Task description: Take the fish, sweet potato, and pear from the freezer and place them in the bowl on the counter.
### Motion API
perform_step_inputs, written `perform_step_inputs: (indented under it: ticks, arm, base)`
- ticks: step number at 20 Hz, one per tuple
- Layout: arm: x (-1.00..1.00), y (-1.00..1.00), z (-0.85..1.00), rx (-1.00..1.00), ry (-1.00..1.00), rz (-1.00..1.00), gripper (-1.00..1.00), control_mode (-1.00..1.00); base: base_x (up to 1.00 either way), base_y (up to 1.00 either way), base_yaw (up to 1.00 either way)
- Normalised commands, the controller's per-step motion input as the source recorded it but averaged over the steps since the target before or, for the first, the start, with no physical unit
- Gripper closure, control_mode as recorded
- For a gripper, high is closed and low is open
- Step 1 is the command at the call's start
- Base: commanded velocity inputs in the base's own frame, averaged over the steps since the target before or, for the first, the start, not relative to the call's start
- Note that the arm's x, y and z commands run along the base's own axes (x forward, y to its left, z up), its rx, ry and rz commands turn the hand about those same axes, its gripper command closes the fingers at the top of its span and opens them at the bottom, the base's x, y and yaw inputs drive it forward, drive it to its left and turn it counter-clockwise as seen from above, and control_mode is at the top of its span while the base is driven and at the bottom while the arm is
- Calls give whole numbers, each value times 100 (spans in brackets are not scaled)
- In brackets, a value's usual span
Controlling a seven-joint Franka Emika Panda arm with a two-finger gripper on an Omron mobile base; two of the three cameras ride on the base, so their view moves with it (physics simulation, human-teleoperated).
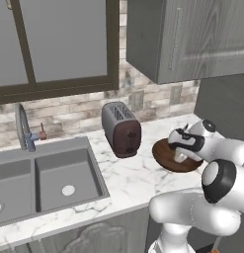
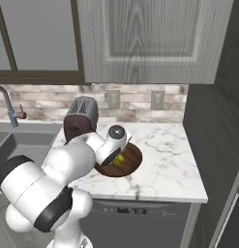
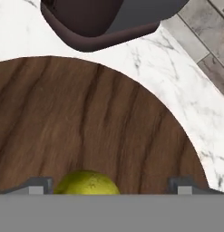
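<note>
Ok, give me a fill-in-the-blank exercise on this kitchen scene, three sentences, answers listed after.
1. The yellow-green pear lies inside the brown wooden ____.
2. The end effector hangs over the bowl with its fingers ____, one on each side of the pear.
3. On the marble counter, the appliance standing between the bowl and the sink is a ____.

Missing words: bowl; open; toaster

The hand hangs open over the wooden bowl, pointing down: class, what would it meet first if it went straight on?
Most likely the pear lying between the open fingers of the hand, then the bowl floor; the depth between them is unclear.
</note>
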Motion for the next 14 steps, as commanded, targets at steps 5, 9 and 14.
perform_step_inputs:
  ticks: [5, 9, 14]
  arm:
    - [-32, 0, 57, 0, -9, 0, -100, -100]
    - [-39, 2, 82, -6, 0, 0, -100, -100]
    - [-36, 0, 85, -10, 0, 0, -100, -100]
  base:
    - [0, 0, 0]
    - [0, 0, 0]
    - [0, 0, 0]
